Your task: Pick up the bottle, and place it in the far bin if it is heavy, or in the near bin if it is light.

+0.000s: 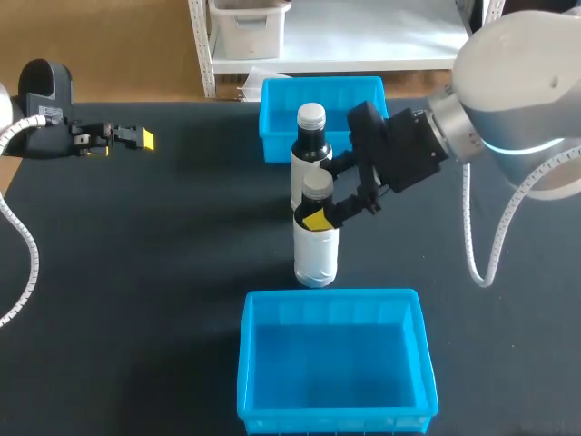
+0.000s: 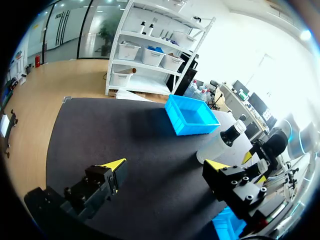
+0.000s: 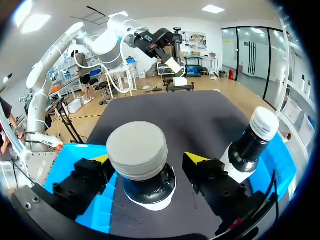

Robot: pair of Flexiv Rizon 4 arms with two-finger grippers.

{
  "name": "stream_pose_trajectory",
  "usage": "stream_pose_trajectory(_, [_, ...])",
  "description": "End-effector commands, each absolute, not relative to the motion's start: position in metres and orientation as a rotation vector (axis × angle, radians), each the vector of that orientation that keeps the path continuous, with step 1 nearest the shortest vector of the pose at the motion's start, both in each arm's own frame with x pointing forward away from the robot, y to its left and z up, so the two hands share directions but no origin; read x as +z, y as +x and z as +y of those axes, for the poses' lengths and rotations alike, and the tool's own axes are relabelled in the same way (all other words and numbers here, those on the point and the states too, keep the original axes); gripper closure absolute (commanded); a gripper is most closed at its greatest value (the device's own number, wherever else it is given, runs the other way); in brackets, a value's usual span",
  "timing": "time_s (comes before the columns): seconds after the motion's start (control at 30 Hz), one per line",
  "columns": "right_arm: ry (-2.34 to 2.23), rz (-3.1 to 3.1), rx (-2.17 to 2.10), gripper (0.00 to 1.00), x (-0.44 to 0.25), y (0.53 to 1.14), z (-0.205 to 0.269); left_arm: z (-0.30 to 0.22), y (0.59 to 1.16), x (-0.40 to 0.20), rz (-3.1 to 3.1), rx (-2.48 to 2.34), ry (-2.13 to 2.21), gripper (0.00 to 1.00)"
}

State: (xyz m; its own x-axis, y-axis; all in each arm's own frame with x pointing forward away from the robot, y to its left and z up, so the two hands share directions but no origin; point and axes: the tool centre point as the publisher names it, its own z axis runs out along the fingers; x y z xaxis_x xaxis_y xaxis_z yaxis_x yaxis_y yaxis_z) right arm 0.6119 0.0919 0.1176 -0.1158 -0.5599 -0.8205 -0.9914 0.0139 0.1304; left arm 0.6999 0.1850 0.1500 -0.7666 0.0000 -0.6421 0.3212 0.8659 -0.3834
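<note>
Black table carries everything. Neither bin holds a bottle yet. The near bin sits to one side of the right pincer, the far bin to its other side, past a second bottle. Your bottle stands upright on the table, its neck between the right pincer's fingers. The fingers flank the neck closely but are parted, with no clamp you can confirm. The left pincer hangs well away from it, spread wide, holding nothing. Judged stage: approach done; grasp, lift, weight check and binning are all left.
</note>
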Motion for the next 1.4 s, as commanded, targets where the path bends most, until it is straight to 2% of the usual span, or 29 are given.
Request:
stream_pose_trajectory(0.03, [-1.591, 1.728, 0.989, 0.24, 0.116, 0.614, 0.093, 0.185, 0.7, 0.15, 2.374, -0.636, 0.231, 0.0])
stream_pose_trajectory(0.13, [-1.589, 1.727, 0.992, 0.37, 0.115, 0.615, 0.093, 0.185, 0.7, 0.15, 2.374, -0.636, 0.231, 0.0])
stream_pose_trajectory(0.2, [-1.589, 1.726, 0.993, 0.5, 0.115, 0.615, 0.093, 0.185, 0.7, 0.15, 2.374, -0.636, 0.231, 0.0])
stream_pose_trajectory(0.47, [-1.59, 1.719, 0.997, 0.55, 0.116, 0.614, 0.093, 0.185, 0.7, 0.15, 2.374, -0.636, 0.231, 0.0])
stream_pose_trajectory(0.53, [-1.59, 1.718, 0.999, 0.59, 0.116, 0.613, 0.093, 0.185, 0.7, 0.15, 2.374, -0.636, 0.231, 0.0])
stream_pose_trajectory(0.6, [-1.59, 1.717, 1.0, 0.69, 0.116, 0.612, 0.093, 0.185, 0.7, 0.15, 2.374, -0.636, 0.231, 0.0])
stream_pose_trajectory(0.7, [-1.591, 1.717, 1.005, 0.73, 0.116, 0.61, 0.094, 0.185, 0.7, 0.15, 2.374, -0.636, 0.231, 0.0])
stream_pose_trajectory(0.8, [-1.594, 1.713, 1.01, 1.0, 0.117, 0.608, 0.094, 0.185, 0.7, 0.15, 2.374, -0.636, 0.231, 0.0])
stream_pose_trajectory(1.4, [-1.583, 1.684, 1.002, 1.0, 0.14, 0.604, 0.079, 0.185, 0.7, 0.15, 2.374, -0.636, 0.231, 0.0])
